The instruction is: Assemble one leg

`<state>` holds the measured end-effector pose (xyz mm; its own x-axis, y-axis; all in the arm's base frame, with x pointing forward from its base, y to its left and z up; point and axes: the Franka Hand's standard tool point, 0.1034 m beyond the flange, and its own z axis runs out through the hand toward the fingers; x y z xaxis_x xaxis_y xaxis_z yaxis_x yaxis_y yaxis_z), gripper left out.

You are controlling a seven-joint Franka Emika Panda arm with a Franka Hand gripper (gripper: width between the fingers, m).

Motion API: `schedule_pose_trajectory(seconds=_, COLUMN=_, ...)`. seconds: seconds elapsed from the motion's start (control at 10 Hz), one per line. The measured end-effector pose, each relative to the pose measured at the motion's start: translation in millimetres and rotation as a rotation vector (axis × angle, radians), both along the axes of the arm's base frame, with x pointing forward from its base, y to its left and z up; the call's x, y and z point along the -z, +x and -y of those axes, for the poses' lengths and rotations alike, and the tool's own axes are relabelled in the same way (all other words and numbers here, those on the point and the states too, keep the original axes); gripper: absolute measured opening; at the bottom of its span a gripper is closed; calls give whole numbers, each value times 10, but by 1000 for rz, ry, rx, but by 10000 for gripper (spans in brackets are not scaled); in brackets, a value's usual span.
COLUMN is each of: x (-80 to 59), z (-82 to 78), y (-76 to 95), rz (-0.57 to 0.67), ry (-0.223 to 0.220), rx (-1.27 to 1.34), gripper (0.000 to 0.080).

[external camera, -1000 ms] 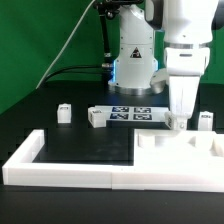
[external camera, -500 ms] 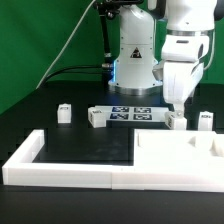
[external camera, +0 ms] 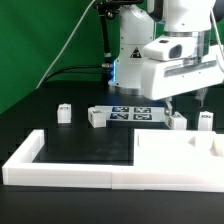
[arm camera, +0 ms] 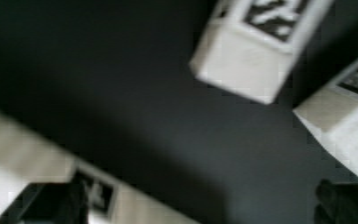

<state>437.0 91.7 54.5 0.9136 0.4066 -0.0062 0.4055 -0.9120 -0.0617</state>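
Note:
Four legs, small white pegs with tags, stand on the black table: one (external camera: 177, 120) just below my gripper, one (external camera: 205, 119) to its right, one (external camera: 95, 118) by the marker board and one (external camera: 64, 112) at the exterior view's left. My gripper (external camera: 187, 100) hangs a little above the first leg, turned sideways, jaws wide apart and empty. In the wrist view two legs (arm camera: 256, 45) (arm camera: 345, 110) lie blurred beyond my gripper (arm camera: 194, 205), with nothing between the dark fingertips (arm camera: 43, 205).
The marker board (external camera: 130, 113) lies at the back middle. The large flat white panel (external camera: 180, 155) lies at the front right. The long L-shaped border wall (external camera: 60, 170) runs along the front and left. A white tagged surface (arm camera: 34, 150) shows blurred in the wrist view.
My gripper has risen from the leg at the panel's far edge and the wrist has turned sideways. The leg stays on the table.

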Motion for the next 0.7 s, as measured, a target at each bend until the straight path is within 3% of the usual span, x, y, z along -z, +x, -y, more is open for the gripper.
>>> schedule_pose_trajectory(seconds=0.5, x=31, z=-355, y=-142, rz=-59, ry=11, rx=651, gripper=648)
schedule_pose_trajectory(seconds=0.7, x=67, z=-446, y=-182, rz=-65, ry=11, rx=655, gripper=648)
